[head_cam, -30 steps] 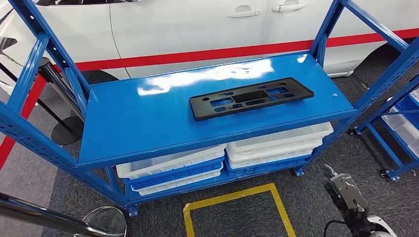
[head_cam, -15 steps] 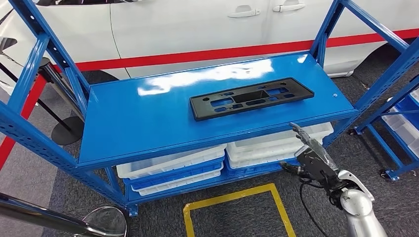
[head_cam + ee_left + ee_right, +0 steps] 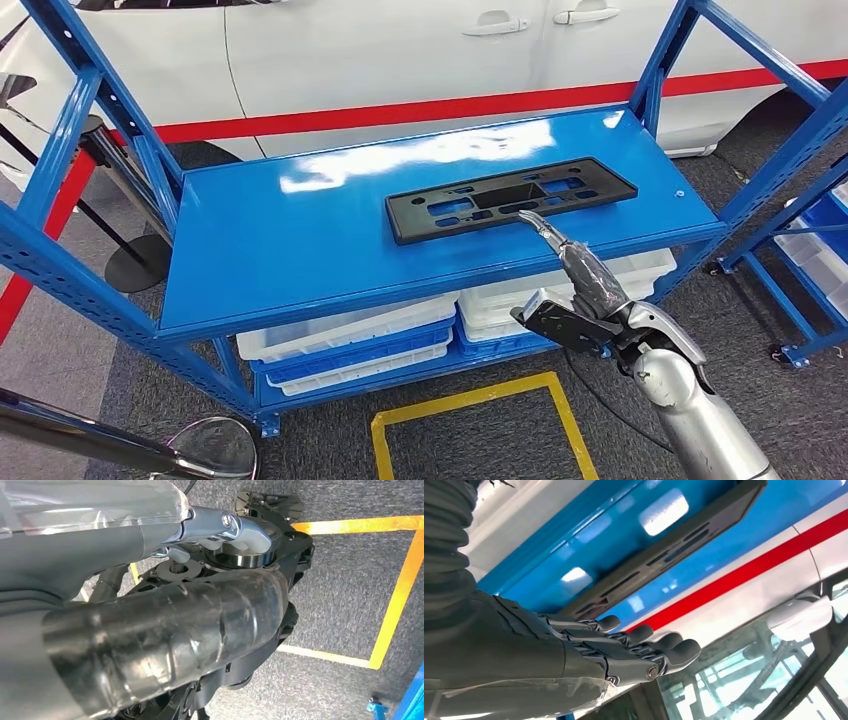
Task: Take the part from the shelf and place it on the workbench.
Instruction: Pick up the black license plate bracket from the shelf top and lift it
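A flat black plastic part (image 3: 510, 199) with several cut-outs lies on the blue top shelf (image 3: 300, 240), right of its middle. My right hand (image 3: 575, 275) is raised in front of the shelf's front edge, fingers stretched out and close together, tips just short of the part's near edge, holding nothing. The right wrist view has the same part (image 3: 664, 550) beyond the straight fingers (image 3: 644, 645).
The blue rack's uprights (image 3: 100, 110) stand at both ends. White and blue trays (image 3: 560, 295) are stacked on the lower shelf. A white car (image 3: 400, 50) with a red stripe is behind. A yellow floor square (image 3: 475, 420) lies in front, another blue rack (image 3: 815, 240) at right.
My right arm has risen from low at the right and reached forward and left, so the fingertips now stand at the part's near edge. The part has not moved.
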